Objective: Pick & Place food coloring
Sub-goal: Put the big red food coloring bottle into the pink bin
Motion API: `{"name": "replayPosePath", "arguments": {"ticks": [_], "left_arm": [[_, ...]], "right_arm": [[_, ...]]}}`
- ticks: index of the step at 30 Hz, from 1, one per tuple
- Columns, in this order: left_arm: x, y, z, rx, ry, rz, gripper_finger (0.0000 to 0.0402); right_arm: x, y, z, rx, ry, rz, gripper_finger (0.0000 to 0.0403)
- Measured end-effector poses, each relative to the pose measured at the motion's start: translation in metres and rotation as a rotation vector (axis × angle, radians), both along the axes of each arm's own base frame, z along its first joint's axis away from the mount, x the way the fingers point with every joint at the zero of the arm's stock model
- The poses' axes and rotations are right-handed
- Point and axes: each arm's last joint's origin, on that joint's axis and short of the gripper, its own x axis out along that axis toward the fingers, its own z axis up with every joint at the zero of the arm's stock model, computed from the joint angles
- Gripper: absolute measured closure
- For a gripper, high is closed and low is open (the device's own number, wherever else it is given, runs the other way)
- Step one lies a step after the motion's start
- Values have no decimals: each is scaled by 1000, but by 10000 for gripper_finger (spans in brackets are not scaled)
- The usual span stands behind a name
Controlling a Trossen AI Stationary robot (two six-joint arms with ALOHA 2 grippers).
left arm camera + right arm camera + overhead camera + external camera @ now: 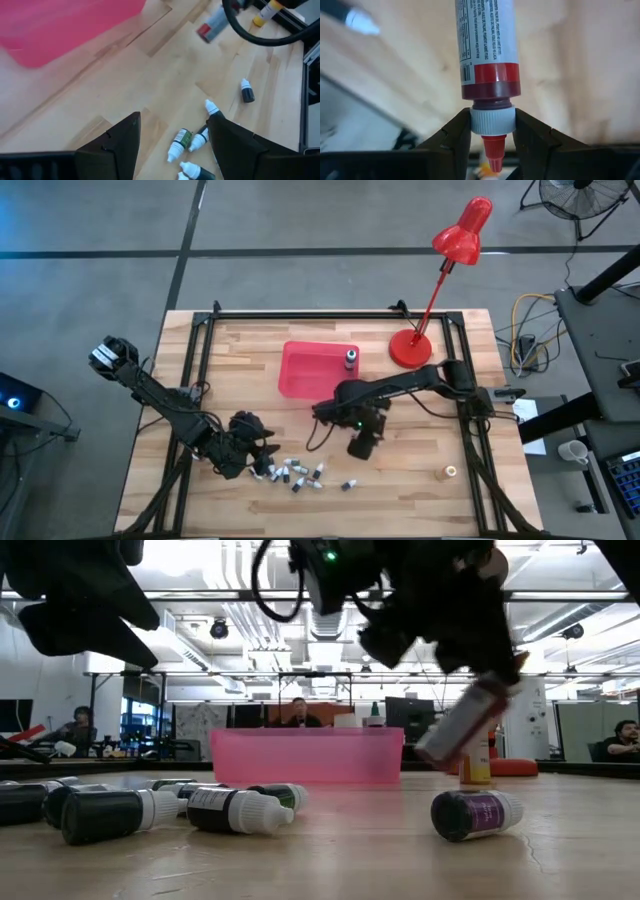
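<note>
Your right gripper was pinching a red squeeze tube by its white collar, just behind the red nozzle. In the low view that tube hung tilted in the air, clear of the wood. From above, the right gripper sat near the middle of the table, a little toward the front edge and just in front of the red tray.

That tray lay toward the back edge, and it had one dark-capped bottle standing upright in its right back corner. The red desk lamp stood near the back right corner.

Your left gripper hung near the front edge, left of centre, its fingers half open and holding nothing. Right beside it lay the loose cluster of small bottles, all on their sides on the wood. In the left wrist view you could see several of those bottles past the fingertips, with white tips and dark bodies, one with a green label.

One bottle lay apart from the cluster, to its right. In the low view it showed as a purple-labelled bottle on its side, below the hanging tube. A small yellowish bottle stood alone near the front right corner. People sat in the room behind the table.
</note>
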Motion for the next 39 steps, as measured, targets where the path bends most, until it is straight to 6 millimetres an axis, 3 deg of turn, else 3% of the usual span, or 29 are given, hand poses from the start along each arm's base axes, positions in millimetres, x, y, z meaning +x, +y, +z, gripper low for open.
{"name": "replayPosePath", "arguments": {"ticks": [10,18,24,31,39], "left_arm": [[-2,2,-6,22,17,-8,200],[-5,4,-14,19,31,4,200],[-5,4,-14,24,30,1,200],[-5,3,-14,26,29,-10,200],[-6,2,-14,30,29,-24,200]], "right_arm": [[-35,32,-39,156,303,-137,282],[-53,63,-38,279,444,-228,280],[-53,63,-38,255,481,-278,283],[-60,58,-56,234,547,-301,264],[-57,58,-54,248,536,-306,247]]}}
